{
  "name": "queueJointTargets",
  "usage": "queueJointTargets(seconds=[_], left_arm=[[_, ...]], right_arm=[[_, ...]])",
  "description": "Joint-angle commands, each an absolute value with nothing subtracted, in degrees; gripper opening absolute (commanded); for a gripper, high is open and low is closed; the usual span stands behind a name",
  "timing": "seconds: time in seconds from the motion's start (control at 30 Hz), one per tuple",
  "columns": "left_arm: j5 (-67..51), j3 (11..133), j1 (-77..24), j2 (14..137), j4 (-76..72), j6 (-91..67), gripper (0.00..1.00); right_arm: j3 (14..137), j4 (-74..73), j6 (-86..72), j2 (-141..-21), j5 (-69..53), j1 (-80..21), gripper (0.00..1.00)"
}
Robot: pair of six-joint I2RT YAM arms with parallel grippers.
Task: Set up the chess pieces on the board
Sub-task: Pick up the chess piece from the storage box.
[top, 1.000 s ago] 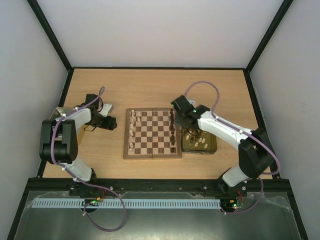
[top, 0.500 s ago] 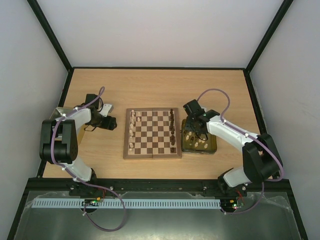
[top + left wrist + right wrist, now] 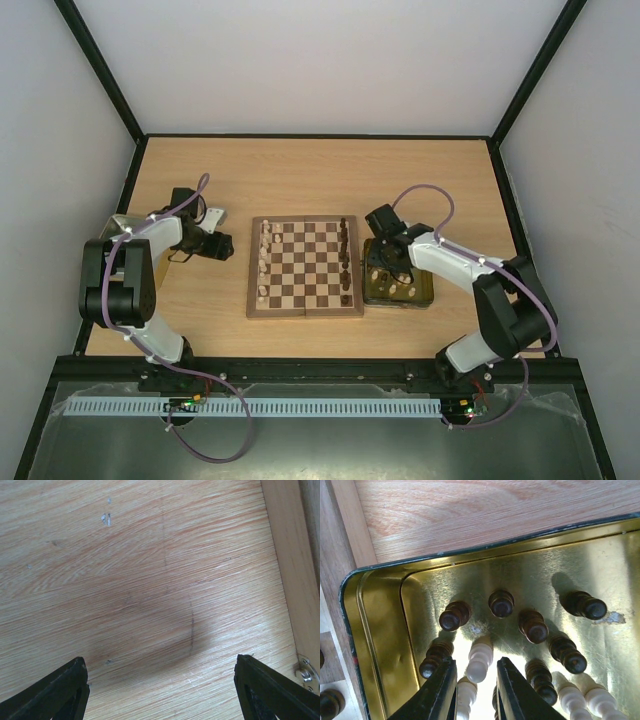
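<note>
The board [image 3: 305, 267] lies mid-table, with cream chess pieces [image 3: 264, 262] along its left column and dark ones [image 3: 345, 262] along its right. More pieces stand in the gold tray [image 3: 425, 298] right of it. My right gripper [image 3: 385, 262] is low over the tray's left part. In the right wrist view the gripper [image 3: 475, 664] is narrowly open, its fingers either side of a cream piece [image 3: 481, 655] with gaps, and dark pieces [image 3: 501, 603] stand around. My left gripper [image 3: 222, 247] is wide open and empty [image 3: 160, 661] over bare table left of the board.
The tray's rim [image 3: 375, 645] sits against the board's border [image 3: 350, 525]. The board's side with a metal latch [image 3: 305, 672] shows at the right of the left wrist view. A dull tin [image 3: 118, 225] lies behind the left arm near the table's left edge.
My right gripper has moved from the board's right edge rightward and down over the tray, coming round a cream piece. The left arm has not moved.
</note>
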State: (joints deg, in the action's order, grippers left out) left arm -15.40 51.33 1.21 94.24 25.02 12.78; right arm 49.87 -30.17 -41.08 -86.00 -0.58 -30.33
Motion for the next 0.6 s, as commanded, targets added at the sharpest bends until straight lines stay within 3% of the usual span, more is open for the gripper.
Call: queueJointTargets(seconds=[0.0,0.57], left_arm=[[-15.20,50.45,1.49,93.52,25.86,12.48,0.80],[-15.27,50.62,1.49,93.31,25.84,12.39,0.80]], right_arm=[[49.66,-28.94,-40.52,-87.62,-0.50,-29.96,0.21],[47.80,-27.10,-39.99,-89.32,-0.02,-29.78,0.14]])
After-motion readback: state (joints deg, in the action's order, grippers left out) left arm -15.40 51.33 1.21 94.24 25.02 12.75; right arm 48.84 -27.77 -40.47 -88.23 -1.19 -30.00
